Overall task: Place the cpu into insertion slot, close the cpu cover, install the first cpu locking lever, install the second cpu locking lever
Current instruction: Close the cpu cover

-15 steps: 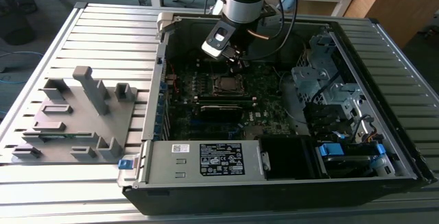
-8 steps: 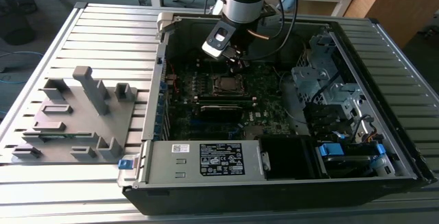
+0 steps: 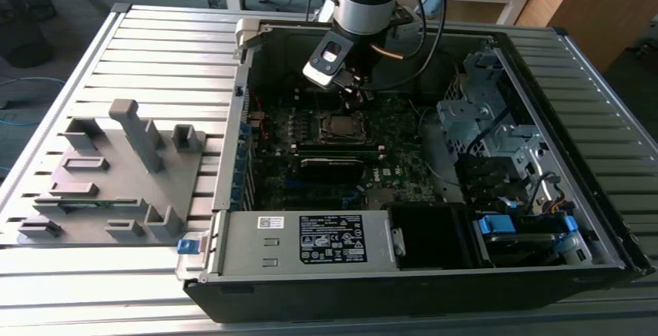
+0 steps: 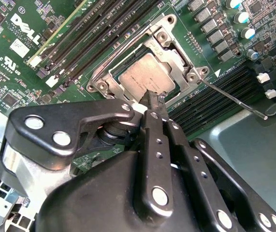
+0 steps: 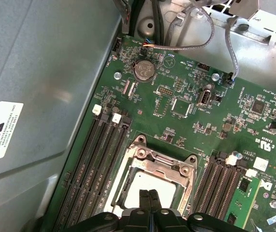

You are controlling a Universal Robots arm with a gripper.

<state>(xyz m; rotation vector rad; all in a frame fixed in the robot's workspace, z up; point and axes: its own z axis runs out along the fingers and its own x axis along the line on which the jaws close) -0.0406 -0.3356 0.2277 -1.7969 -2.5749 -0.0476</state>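
Observation:
The cpu lies flat in the insertion slot on the green motherboard, its silver top showing. The cpu cover is down over it, framing the chip, and appears in the first wrist view as cpu cover around the cpu. One thin wire locking lever sticks out sideways from the socket corner, unlatched. A second lever runs along the socket's side. My gripper is shut with its fingers pressed together and nothing between them, and its tips are at the cover's edge. In the exterior view the gripper hangs just above the socket.
Long black memory slots flank the socket on both sides. The case walls stand close around the board. Loose cables hang by the drive cage. The power supply lies at the front, and a grey fixture on the exterior view's left.

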